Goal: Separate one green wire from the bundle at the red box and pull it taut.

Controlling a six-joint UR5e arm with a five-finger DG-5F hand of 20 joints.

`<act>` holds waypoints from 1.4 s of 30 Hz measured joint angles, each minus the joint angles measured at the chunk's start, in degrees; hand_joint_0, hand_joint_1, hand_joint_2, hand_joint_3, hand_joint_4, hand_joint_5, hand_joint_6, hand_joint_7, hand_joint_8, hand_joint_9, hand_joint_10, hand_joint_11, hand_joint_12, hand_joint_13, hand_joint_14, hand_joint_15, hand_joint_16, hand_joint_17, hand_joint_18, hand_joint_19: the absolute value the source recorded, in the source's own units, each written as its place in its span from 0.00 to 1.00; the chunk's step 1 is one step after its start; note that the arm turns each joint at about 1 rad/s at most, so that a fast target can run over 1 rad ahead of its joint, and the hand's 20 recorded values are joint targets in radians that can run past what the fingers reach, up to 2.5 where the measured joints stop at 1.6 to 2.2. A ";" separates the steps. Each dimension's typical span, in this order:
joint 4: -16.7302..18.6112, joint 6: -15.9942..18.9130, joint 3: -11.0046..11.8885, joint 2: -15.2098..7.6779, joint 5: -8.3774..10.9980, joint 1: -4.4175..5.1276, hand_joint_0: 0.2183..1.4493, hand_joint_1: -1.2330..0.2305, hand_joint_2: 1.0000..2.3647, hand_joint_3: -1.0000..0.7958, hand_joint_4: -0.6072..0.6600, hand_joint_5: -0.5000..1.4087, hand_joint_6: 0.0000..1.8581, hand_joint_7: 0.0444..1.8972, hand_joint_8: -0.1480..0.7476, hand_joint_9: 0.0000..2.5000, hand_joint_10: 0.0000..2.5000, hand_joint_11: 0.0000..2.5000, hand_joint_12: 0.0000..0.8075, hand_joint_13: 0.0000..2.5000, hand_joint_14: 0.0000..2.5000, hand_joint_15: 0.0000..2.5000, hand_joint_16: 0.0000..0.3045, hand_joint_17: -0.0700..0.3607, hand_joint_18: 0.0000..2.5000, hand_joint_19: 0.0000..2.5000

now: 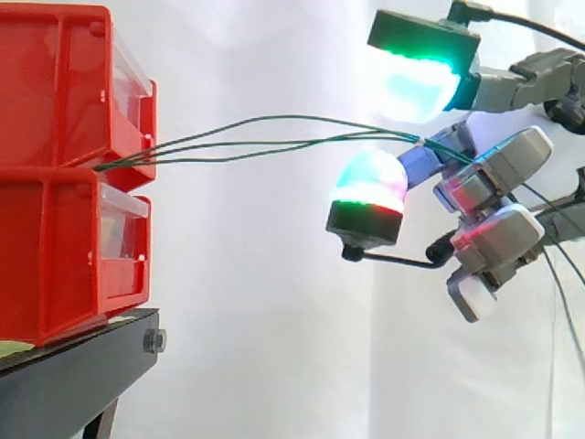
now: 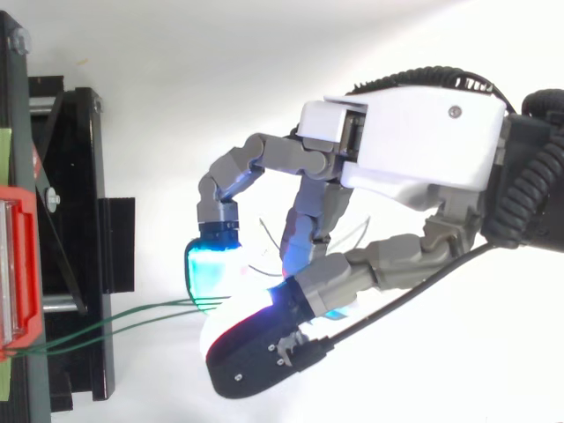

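Three thin green wires (image 1: 292, 116) run bowed, not taut, from between the stacked red plastic bins (image 1: 64, 174) on the black stand (image 1: 73, 375) to the hand (image 1: 494, 169). Its curled fingers pinch them together.

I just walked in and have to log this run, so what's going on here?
The robot's hand has its fingers curled on several green wires that come out from between the stacked red bins on the black stand. The wires spread apart mid-span, meet again at the hand, and bow gently rather than running straight. No single wire looks separated yet, and none is taut.
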 measured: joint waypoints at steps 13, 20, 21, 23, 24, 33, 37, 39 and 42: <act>2.50 0.00 -1.87 0.04 -0.02 -0.08 0.32 0.34 0.01 0.38 0.54 0.19 0.48 0.54 0.41 0.64 0.04 0.71 0.42 0.56 0.01 0.46 0.17 0.43 0.33 0.28; 2.46 0.05 -1.20 0.04 -0.02 0.00 0.34 0.31 0.01 0.42 0.51 0.18 0.49 0.54 0.42 0.63 0.08 0.69 0.43 0.55 0.01 0.46 0.17 0.43 0.33 0.28; 2.43 0.03 -0.91 0.05 -0.02 0.02 0.35 0.29 0.01 0.42 0.50 0.18 0.49 0.53 0.41 0.62 0.08 0.68 0.42 0.55 0.01 0.46 0.17 0.43 0.32 0.28; 2.26 0.01 -0.24 0.06 0.00 0.07 0.36 0.26 0.01 0.40 0.50 0.18 0.49 0.52 0.42 0.62 0.09 0.68 0.42 0.54 0.01 0.46 0.17 0.43 0.32 0.28; 2.12 0.00 0.01 0.05 0.01 0.09 0.37 0.25 0.01 0.39 0.49 0.18 0.49 0.52 0.42 0.61 0.09 0.68 0.41 0.54 0.01 0.46 0.17 0.43 0.32 0.28; 1.32 -0.03 0.73 0.01 0.02 0.24 0.32 0.28 0.00 0.28 0.54 0.19 0.49 0.51 0.42 0.63 0.10 0.68 0.42 0.55 0.01 0.46 0.16 0.42 0.32 0.27; 1.34 -0.06 0.74 0.01 0.02 0.30 0.26 0.33 0.00 0.28 0.55 0.19 0.49 0.51 0.43 0.64 0.12 0.68 0.44 0.56 0.01 0.46 0.17 0.43 0.33 0.27; 1.36 -0.09 0.75 0.01 0.02 0.30 0.23 0.36 0.00 0.28 0.56 0.19 0.48 0.51 0.46 0.65 0.14 0.67 0.45 0.57 0.01 0.46 0.18 0.44 0.34 0.27; 1.37 -0.23 0.74 0.01 0.02 0.29 0.20 0.38 0.00 0.28 0.58 0.19 0.48 0.50 0.47 0.65 0.16 0.65 0.49 0.58 0.01 0.45 0.19 0.46 0.35 0.27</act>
